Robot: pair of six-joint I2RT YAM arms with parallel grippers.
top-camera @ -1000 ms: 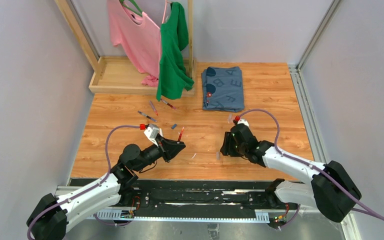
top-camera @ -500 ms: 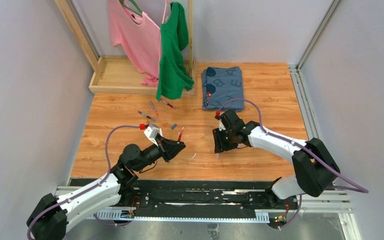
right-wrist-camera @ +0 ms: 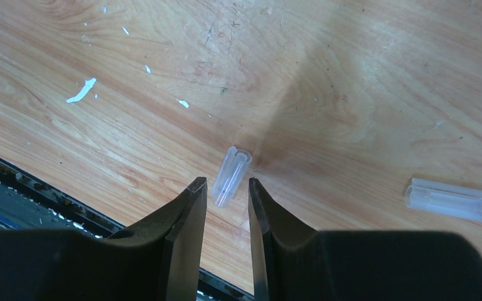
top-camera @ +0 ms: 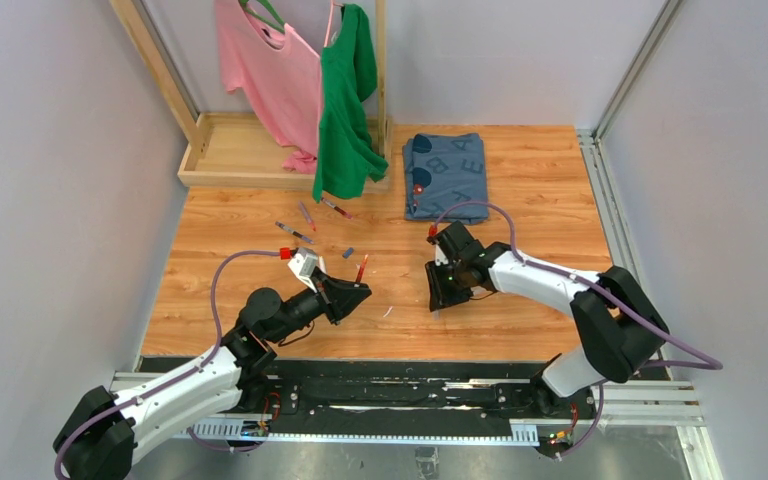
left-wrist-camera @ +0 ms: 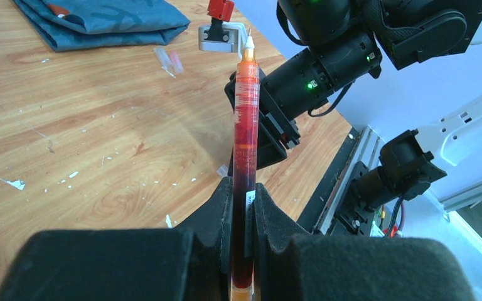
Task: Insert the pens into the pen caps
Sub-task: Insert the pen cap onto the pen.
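My left gripper [top-camera: 357, 288] is shut on a dark red pen [left-wrist-camera: 246, 125], which points up and away with its white tip free; its jaws [left-wrist-camera: 243, 194] clamp the lower barrel. My right gripper [right-wrist-camera: 226, 182] hangs low over the table, open only narrowly. A clear pen cap [right-wrist-camera: 231, 175] lies on the wood with its near end between the fingertips, with a gap on each side. A second clear cap [right-wrist-camera: 455, 200] lies to the right. Three more pens [top-camera: 294, 233] [top-camera: 306, 214] [top-camera: 335, 207] and a blue cap [top-camera: 348, 251] lie farther back on the left.
A folded blue cloth [top-camera: 446, 176] lies at the back centre. A wooden rack [top-camera: 240, 150] with pink and green shirts [top-camera: 345, 100] stands back left. Two small caps [left-wrist-camera: 163, 58] lie near the cloth. White scraps [right-wrist-camera: 80, 91] dot the wood; the black rail [right-wrist-camera: 12, 182] runs along the near edge.
The right gripper swung left and settled over the clear cap, its jaws narrowing round it. The left arm and its red pen have not moved.
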